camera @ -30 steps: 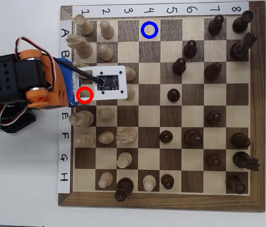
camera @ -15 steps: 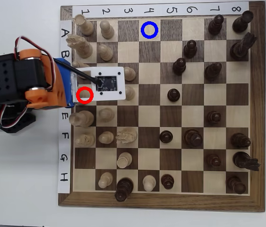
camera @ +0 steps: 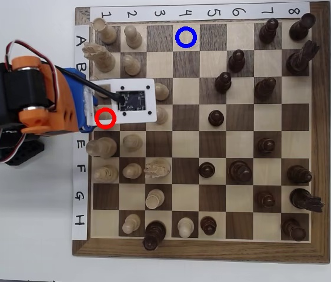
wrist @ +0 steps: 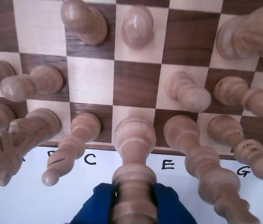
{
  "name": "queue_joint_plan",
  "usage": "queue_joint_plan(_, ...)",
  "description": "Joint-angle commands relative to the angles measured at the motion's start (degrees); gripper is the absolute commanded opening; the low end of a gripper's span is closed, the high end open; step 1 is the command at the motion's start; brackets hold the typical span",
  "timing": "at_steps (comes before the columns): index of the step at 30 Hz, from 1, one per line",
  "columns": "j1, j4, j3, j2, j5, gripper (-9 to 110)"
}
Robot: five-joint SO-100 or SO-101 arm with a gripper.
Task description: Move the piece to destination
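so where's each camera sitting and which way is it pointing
Wrist view: rides low on the arm in front of the gripper, looking down at the chessboard; the blue fingers close on the pale piece.
Overhead view: fixed above, looking straight down at the chessboard; the orange and black arm enters from the left, near the red ring.
Both show the board's lettered edge and pale pieces.

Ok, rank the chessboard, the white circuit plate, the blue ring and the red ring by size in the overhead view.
1. Chessboard
2. White circuit plate
3. Blue ring and red ring: they look alike, so unranked.
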Motion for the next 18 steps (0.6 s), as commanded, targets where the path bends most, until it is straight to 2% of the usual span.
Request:
queue_joint_plan(1, 1.3, 1.4, -14.0, 7.3, 2.6, 0)
queue_joint_plan(18, -1.3, 1.6, -24.3, 8.1, -0.7, 0)
